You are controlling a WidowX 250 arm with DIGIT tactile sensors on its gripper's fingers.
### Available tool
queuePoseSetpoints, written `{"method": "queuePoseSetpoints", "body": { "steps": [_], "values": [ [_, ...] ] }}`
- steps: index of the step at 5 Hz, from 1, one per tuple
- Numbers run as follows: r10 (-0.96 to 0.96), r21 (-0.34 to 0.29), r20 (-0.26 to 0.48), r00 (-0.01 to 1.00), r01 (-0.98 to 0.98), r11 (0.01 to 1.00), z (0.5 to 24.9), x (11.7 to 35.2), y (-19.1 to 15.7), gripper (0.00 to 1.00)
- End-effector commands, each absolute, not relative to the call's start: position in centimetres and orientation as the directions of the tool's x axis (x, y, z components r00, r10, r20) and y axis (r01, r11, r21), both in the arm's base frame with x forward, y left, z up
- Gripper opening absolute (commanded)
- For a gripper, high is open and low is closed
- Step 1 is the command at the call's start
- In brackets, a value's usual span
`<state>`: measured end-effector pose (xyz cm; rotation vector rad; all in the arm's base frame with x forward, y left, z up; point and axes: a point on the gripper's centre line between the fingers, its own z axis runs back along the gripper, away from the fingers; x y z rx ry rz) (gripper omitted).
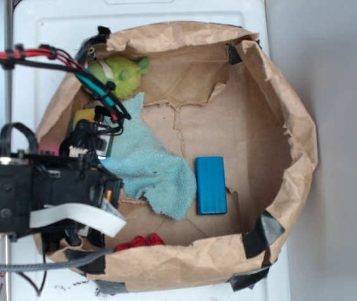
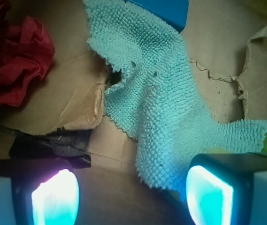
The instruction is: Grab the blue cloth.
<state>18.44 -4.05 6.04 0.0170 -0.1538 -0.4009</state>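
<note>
Exterior view: the arm hides the left edge of the blue cloth [image 1: 150, 169]; the tool itself cannot be made out there. Wrist view: the tool [image 2: 131, 197] stands wide, nothing between its fingers [image 2: 53, 199]. Cloth is pale teal, fuzzy, ragged-edged, spread on the paper-lined floor beside the blue block [image 1: 211, 185]. No legible writing.

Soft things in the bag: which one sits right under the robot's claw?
The blue cloth, a fuzzy teal towel between the open gripper fingers. The red cloth lies off to one side.
</note>
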Motion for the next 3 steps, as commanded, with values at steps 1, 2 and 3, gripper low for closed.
{"method": "queuePoseSetpoints", "body": {
  "steps": [1,2,3],
  "values": [
    [-0.398,0.080,0.222,0.890,0.390,0.917,4.8,24.0,-2.8,1.00],
    [-0.419,0.107,0.223,0.880,0.405,0.908,3.9,25.3,-2.1,1.00],
    [-0.449,0.090,0.246,0.859,0.441,0.893,3.8,25.4,-1.8,1.00]
  ]
}}
